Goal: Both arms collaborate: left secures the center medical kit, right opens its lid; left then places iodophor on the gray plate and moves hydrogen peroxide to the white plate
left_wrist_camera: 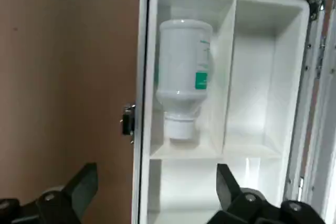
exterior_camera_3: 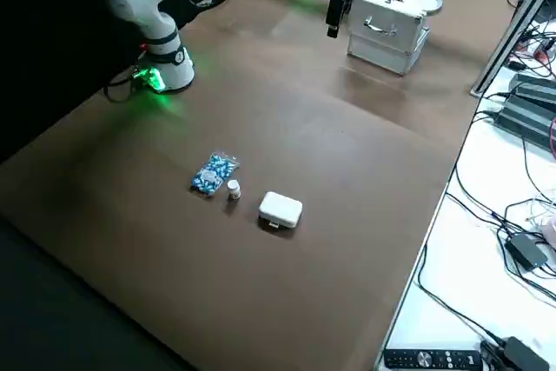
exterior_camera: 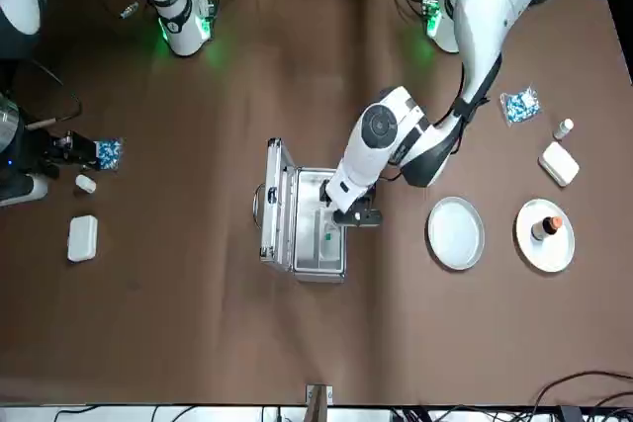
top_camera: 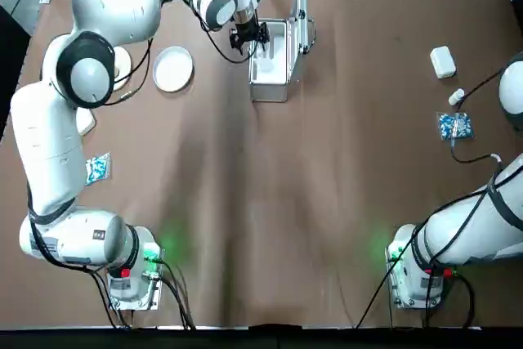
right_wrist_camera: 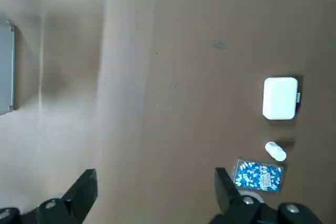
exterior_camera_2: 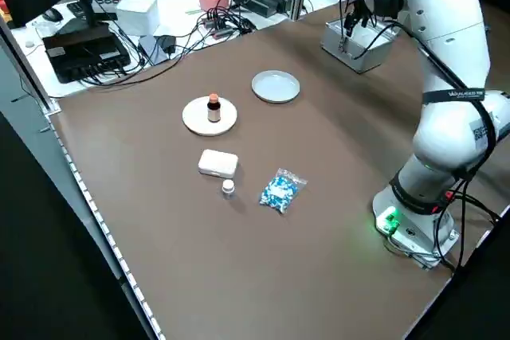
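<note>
One medical kit (top_camera: 270, 61) stands open on the worktop (exterior_camera_2: 263, 260), toward the edge across from the arms' bases, its lid (exterior_camera: 278, 207) swung out on the robot's right side. Inside, in one of its white compartments, lies a white bottle with a green label patch (left_wrist_camera: 184, 77). The left claw (left_wrist_camera: 157, 187) hangs over the kit, released, its fingers spread apart with nothing between them.

Just beyond the kit, on the robot's left, is a gray plate (exterior_camera: 456, 233); farther out, a white plate (exterior_camera: 545, 235) bears a small brown bottle with an orange cap (exterior_camera_2: 213, 107). Nearer the left arm's base are a white case (exterior_camera_2: 218, 163), a small white bottle (exterior_camera_2: 229, 189) and a bag of blue-and-white packets (exterior_camera_2: 282, 190).

The right claw (right_wrist_camera: 157, 190) is over the worktop's right side, well apart from the kit, also released and empty. Near it are another white case (exterior_camera_3: 281, 210), small bottle (exterior_camera_3: 234, 188) and blue-and-white bag (exterior_camera_3: 215, 173).
</note>
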You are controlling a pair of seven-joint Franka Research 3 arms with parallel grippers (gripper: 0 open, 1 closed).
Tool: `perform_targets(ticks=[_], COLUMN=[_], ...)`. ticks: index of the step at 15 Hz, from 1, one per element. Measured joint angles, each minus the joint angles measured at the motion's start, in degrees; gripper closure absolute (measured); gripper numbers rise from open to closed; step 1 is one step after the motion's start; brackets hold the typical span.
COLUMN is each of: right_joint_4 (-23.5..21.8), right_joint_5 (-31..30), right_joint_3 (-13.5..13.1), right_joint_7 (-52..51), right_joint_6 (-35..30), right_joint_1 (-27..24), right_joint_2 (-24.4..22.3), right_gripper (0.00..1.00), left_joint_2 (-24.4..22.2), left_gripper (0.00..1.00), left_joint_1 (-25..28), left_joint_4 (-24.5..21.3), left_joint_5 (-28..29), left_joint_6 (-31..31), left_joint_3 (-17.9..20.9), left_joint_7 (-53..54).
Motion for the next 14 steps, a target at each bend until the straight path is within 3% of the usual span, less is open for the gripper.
perform_targets(ticks=[4,8,9,14], right_joint_4=[0.1,0.5,0.5,0.6], right_joint_5=[0.0,0.0,0.0,0.0], right_joint_3=[-0.1,-0.4,-0.4,-0.4], right_joint_7=[0.0,0.0,0.0,0.0], right_joint_6=[0.1,0.2,0.2,0.4], right_joint_1=[0.0,-0.4,-0.5,-0.6], right_joint_2=[-0.1,-0.3,-0.3,-0.3], right_gripper=[0.01,0.01,0.01,0.01], left_joint_2=[1.2,1.2,1.3,1.3], left_gripper=[0.03,0.41,0.44,0.48], left_joint_1=[-6.0,-8.2,-8.1,-8.1], left_joint_4=[2.5,4.4,4.7,5.3], left_joint_5=[0.1,0.2,0.2,0.3], left_joint_6=[1.5,0.2,0.1,-0.3], left_joint_3=[6.8,9.2,9.2,9.3], left_joint_7=[-0.6,-1.3,-1.3,-1.3])
